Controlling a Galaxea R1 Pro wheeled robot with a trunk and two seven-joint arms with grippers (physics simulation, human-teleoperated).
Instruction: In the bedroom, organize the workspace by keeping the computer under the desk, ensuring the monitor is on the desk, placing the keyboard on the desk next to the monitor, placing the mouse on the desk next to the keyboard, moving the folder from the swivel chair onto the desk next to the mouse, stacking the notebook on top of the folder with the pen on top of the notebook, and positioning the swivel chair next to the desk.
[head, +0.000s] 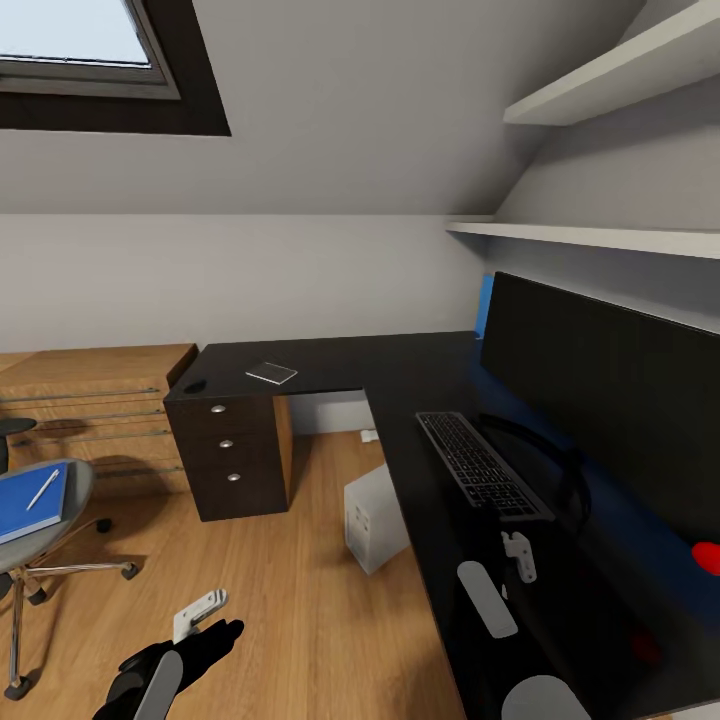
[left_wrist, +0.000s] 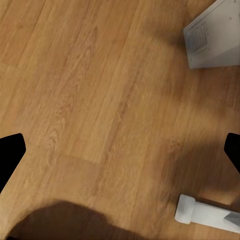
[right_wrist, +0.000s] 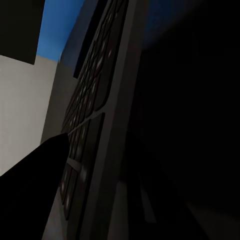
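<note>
The black L-shaped desk (head: 400, 375) carries the monitor (head: 610, 400) at the right, with the keyboard (head: 480, 465) lying in front of it. On the desk's far left wing lie the notebook (head: 271, 373) and the mouse (head: 194, 386). The computer (head: 372, 520) stands on the floor under the desk edge. At the left, the swivel chair (head: 80, 480) holds the blue folder (head: 28, 505) with the pen (head: 42, 490) on it. My right gripper (head: 517, 548) hovers at the keyboard's near end; a dark finger (right_wrist: 40, 190) lies against the keyboard (right_wrist: 95, 100). My left gripper (left_wrist: 120, 150) hangs open over bare floor, near the computer (left_wrist: 212, 35).
A low light-wood dresser (head: 90, 400) stands left of the desk's drawers (head: 230, 455). Wall shelves (head: 600, 235) run above the monitor, and a skylight (head: 80, 50) sits at the upper left. Wood floor (head: 270, 570) lies open between chair and desk.
</note>
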